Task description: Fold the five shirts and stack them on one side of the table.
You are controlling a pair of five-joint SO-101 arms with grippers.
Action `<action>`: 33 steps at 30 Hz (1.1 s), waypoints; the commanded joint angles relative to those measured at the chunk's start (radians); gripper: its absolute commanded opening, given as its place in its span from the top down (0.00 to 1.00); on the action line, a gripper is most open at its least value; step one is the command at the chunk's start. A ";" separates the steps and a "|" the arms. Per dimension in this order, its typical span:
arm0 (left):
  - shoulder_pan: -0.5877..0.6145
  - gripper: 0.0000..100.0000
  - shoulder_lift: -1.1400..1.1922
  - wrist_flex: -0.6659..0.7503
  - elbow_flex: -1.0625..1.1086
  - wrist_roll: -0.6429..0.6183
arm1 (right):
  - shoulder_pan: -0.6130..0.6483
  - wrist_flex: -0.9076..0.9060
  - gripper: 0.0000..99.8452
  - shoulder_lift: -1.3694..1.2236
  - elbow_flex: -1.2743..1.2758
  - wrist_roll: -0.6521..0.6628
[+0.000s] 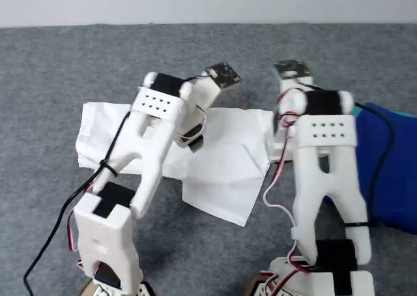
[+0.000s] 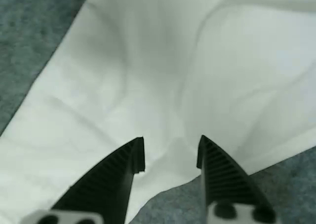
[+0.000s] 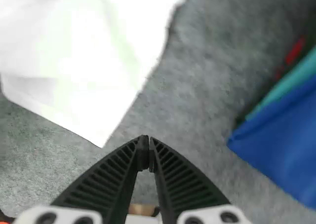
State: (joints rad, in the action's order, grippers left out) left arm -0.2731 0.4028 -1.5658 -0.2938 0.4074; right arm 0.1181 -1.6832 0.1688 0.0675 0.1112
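White shirt (image 1: 221,159) lies creased and partly folded at the middle of the grey table (image 1: 52,68). Left gripper (image 2: 170,155) hangs low over it near one edge, jaws moderately apart, nothing between them. Right gripper (image 3: 145,152) is closed tip to tip and empty, over bare grey surface between the white shirt and the blue shirt (image 1: 401,178) on the right.

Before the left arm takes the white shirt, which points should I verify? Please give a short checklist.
1. Left pincer open: ok.
2. Left pincer over the white shirt, near its edge: ok.
3. Right pincer shut, empty, over bare table: ok.
4. White shirt neatly folded: not ok, outline uneven.
5. Blue shirt apart from the white shirt: ok.
6. All five shirts present: cannot tell.
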 commanded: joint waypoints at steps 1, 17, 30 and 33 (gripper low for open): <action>0.040 0.86 -0.087 -0.008 -0.044 -0.026 | 0.082 0.088 0.99 0.038 -0.005 -0.014; 0.192 0.98 -0.195 -0.097 -0.038 -0.026 | 0.145 0.361 0.99 -0.486 -0.014 -0.006; 0.049 0.95 -0.279 -0.189 0.024 0.060 | -0.064 0.101 0.99 -0.211 -0.092 -0.005; -0.061 0.87 -0.301 -0.189 0.108 0.063 | -0.128 0.030 0.99 -0.154 -0.091 -0.003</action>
State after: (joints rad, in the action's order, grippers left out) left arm -0.2363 0.1695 -1.7300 -0.2279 0.4549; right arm 0.0491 -1.5896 -0.0829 0.0245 0.1112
